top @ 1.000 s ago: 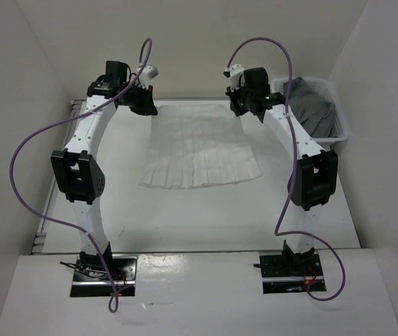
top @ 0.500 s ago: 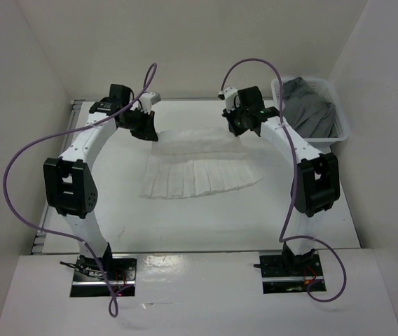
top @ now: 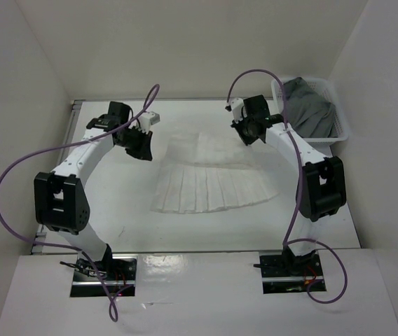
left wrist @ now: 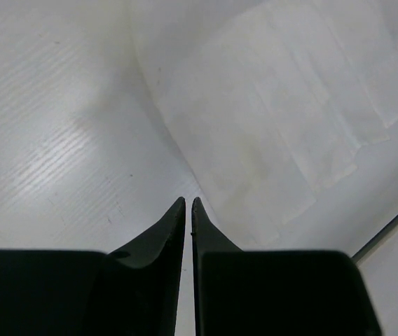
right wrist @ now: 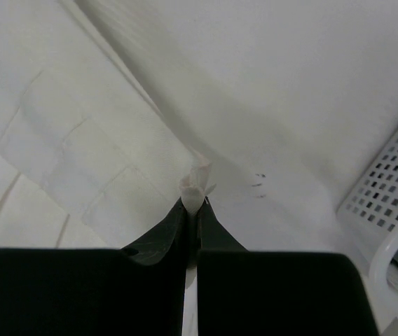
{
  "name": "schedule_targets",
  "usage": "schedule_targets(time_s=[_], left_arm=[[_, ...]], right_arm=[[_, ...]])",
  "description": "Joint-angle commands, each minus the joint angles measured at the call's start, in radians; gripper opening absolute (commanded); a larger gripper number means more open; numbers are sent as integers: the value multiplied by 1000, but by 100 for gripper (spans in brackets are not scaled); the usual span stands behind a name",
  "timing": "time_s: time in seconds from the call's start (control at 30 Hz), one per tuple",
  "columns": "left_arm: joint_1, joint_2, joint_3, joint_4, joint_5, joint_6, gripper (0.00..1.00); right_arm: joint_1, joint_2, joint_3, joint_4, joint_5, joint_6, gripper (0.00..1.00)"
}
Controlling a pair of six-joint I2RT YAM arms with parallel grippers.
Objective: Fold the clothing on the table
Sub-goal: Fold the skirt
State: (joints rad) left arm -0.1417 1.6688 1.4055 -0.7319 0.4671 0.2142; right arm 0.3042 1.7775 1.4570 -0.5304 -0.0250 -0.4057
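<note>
The clothing (top: 213,182), a thin white pleated garment, lies on the table (top: 129,217) with its flared hem toward the arms and its far part drawn forward. My right gripper (top: 250,135) is at its far right corner, shut on a small tuft of the white fabric (right wrist: 197,183) that sticks out past the tips (right wrist: 195,201). My left gripper (top: 145,148) hovers by the far left edge. Its jaws (left wrist: 188,199) stand almost together with a hairline slit, and nothing shows between them. The clothing's edge (left wrist: 276,119) runs just ahead of them.
A white mesh basket (top: 342,134) holding a dark grey garment (top: 311,105) stands at the far right, close to the right arm; its wall (right wrist: 388,189) shows in the right wrist view. White walls enclose the table. A metal rail (top: 74,112) runs along the left edge.
Both grippers have moved toward the near side and lower, drawing the clothing's far edge forward; the garment has shifted a little to the right. The left jaws no longer show fabric.
</note>
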Motion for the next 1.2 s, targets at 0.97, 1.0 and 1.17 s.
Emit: schedule_targets(time_s=[0.97, 1.0, 1.17], left_arm=[[-185, 465, 314, 69, 205, -59, 67], [-185, 477, 314, 89, 194, -59, 67], [-185, 532, 285, 117, 154, -93, 66]], right_arm=[[-16, 26, 19, -43, 76, -2, 0], [-16, 26, 19, -43, 76, -2, 0], [-7, 26, 19, -54, 76, -2, 0]])
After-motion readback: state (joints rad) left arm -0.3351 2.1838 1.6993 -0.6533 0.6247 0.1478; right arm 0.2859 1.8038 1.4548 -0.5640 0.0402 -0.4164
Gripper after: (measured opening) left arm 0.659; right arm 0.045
